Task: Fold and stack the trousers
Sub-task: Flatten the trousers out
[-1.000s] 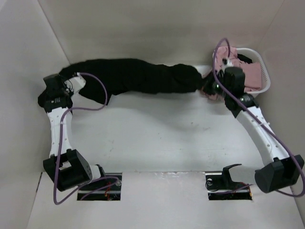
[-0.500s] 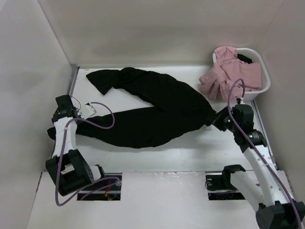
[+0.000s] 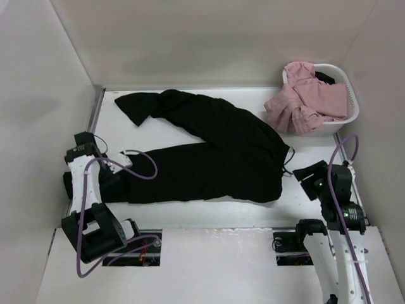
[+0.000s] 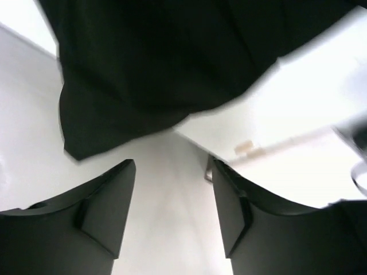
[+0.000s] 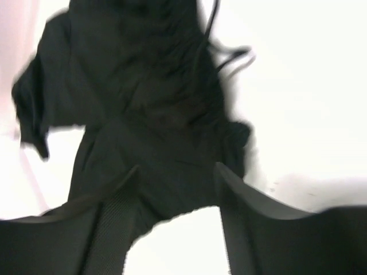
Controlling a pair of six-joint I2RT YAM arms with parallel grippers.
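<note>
The black trousers (image 3: 215,158) lie spread on the white table, waist at the right, one leg running to the far left corner and the other to the near left. In the top view my left gripper (image 3: 112,170) sits at the end of the near leg. Seen from its wrist, the left gripper (image 4: 172,189) is open and empty, with the trousers (image 4: 160,69) just beyond the fingertips. My right gripper (image 3: 305,174) is just right of the waist. In its wrist view the right gripper (image 5: 175,195) is open, the trousers (image 5: 149,114) and their drawstring (image 5: 229,57) lying ahead of it.
A white basket (image 3: 352,114) stands at the far right corner, with a pink garment (image 3: 307,95) hanging over its rim onto the table. Walls close in the left, back and right sides. The table's left edge (image 3: 96,111) runs near the left arm.
Both grippers have opened and let go of the trousers, which now lie flat. Both arms have drawn back toward the near edge, the right one farther right of the waist.
</note>
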